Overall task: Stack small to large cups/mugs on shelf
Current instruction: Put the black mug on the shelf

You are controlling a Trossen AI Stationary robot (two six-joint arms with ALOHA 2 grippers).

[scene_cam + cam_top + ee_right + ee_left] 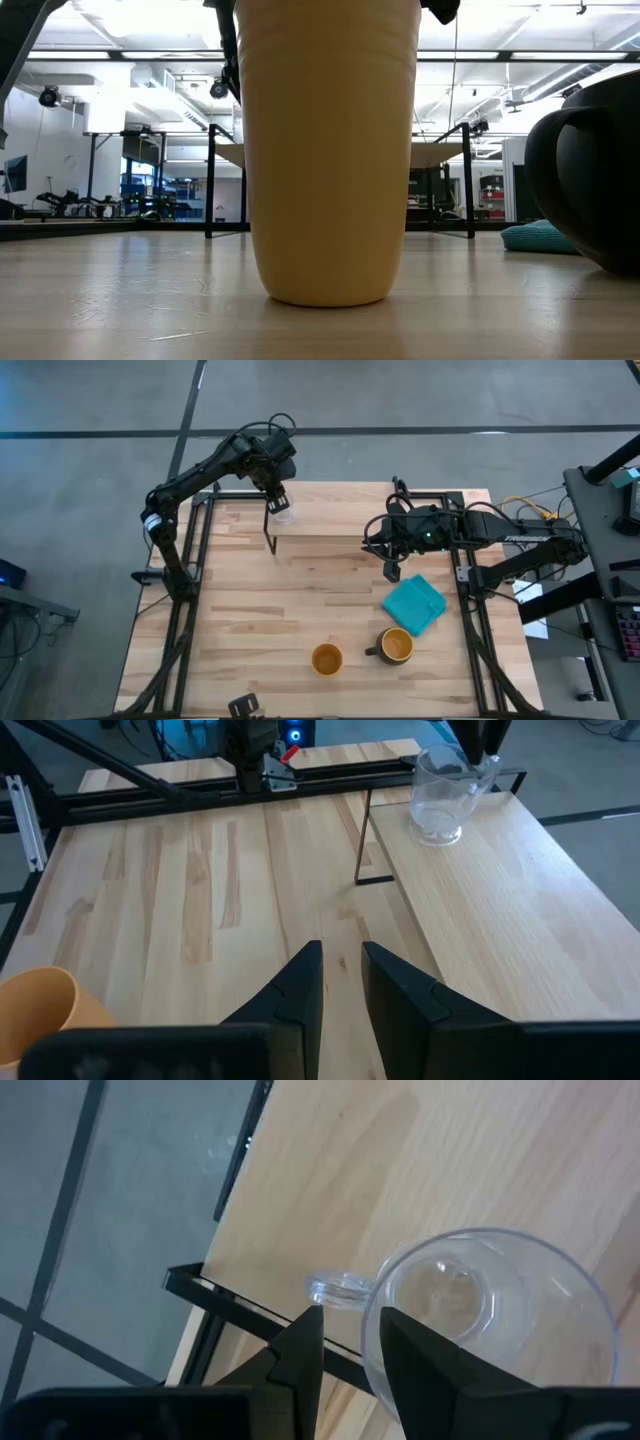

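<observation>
Left pincer (279,501): you have it at the left end of the shelf (330,520), fingers open astride the rim of the clear cup (283,515); in the left wrist view one finger (300,1355) sits outside the glass wall and the other inside it

Clear cup: upright on the shelf near its left end, mouth up, small handle pointing off toward the shelf edge; whether its base bears fully on the board you cannot tell from these views

Shelf: light-wood board on thin black legs, along the far side of the counter (250,620); apart from the clear cup its top is bare

Yellow-orange cup (327,658): upright on the counter, near edge, well apart from the shelf; no handle

Dark mug (396,646): upright just right of the yellow-orange cup, handle toward it, apart from it

Teal cloth (414,604): flat on the counter, just beyond the dark mug

Right pincer (391,570): hangs over the counter in front of the shelf's right part, fingers nearly closed with only a slim gap, holding nothing

Relation to mind: both remaining vessels lie on the near side, toward the right; your right pincer is clearly the nearer one, with the cloth and dark mug just below it in the high view
</observation>
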